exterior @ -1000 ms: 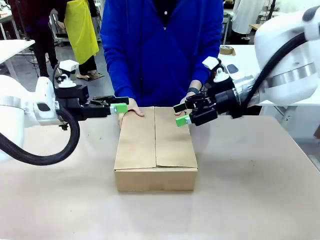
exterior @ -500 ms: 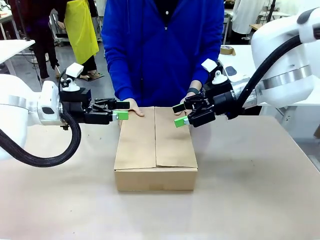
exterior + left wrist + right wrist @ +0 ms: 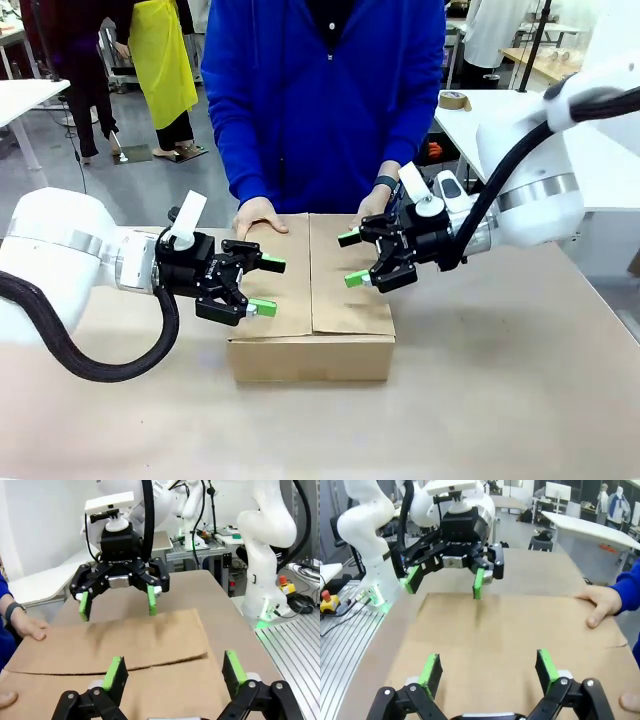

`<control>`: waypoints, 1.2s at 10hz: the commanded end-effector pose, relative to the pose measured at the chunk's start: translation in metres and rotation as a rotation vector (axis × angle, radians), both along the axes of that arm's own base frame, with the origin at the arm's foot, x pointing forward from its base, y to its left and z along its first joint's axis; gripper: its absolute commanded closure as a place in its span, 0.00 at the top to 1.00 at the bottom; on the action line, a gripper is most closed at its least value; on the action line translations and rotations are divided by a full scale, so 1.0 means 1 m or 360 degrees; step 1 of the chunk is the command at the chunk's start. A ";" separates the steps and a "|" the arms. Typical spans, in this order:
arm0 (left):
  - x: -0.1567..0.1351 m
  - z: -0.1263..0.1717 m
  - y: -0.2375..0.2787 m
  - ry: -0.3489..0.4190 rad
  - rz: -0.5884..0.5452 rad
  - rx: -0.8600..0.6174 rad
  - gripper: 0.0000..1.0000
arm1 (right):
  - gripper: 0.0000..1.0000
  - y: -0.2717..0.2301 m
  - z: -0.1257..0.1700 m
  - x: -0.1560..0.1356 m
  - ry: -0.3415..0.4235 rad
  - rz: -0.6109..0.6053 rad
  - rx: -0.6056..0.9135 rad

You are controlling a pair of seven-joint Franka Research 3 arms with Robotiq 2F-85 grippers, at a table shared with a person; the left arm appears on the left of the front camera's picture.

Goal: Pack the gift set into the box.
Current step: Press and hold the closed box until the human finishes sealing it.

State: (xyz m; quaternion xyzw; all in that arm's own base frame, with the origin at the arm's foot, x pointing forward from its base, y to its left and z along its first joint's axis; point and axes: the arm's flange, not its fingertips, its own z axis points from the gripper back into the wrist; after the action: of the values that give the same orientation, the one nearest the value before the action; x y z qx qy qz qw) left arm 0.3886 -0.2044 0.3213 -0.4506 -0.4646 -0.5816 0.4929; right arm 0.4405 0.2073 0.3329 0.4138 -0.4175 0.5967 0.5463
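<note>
Because the box [image 3: 310, 358] is closed, its inside is hidden.

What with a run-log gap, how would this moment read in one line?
box: shut, on table | left gripper: open, over box's left side | right gripper: open, over right side | hand: on far edge

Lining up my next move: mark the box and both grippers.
box [image 3: 310, 358]: front view, front wall.
left gripper [image 3: 267, 286]: front view, midway between its fingertips.
right gripper [image 3: 352, 258]: front view, midway between its fingertips.
</note>
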 end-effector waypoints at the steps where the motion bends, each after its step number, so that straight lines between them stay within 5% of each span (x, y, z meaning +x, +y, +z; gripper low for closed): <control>1: 0.022 -0.009 0.003 0.0005 0.0068 0.0005 1.00 | 1.00 0.004 -0.019 0.009 0.0040 0.0008 -0.0065; 4: 0.033 -0.030 0.012 0.0025 0.0229 0.0116 1.00 | 1.00 -0.010 -0.029 0.012 0.0075 -0.0025 -0.0144; 7: 0.041 -0.050 0.022 0.0183 0.0307 0.0214 1.00 | 1.00 -0.009 -0.031 0.009 0.0075 -0.0030 -0.0084; 8: 0.036 -0.036 0.023 0.0079 0.0203 0.0139 1.00 | 1.00 -0.009 -0.031 0.009 0.0075 -0.0030 -0.0084; 12: 0.036 -0.036 0.023 0.0079 0.0203 0.0139 1.00 | 1.00 -0.009 -0.031 0.009 0.0075 -0.0030 -0.0084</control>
State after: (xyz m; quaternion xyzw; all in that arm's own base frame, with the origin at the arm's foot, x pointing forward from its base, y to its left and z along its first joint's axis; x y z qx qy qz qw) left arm 0.4263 -0.1825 0.2878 -0.4164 -0.4544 -0.5514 0.5622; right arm 0.4498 0.1966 0.3025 0.4117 -0.3910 0.5894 0.5747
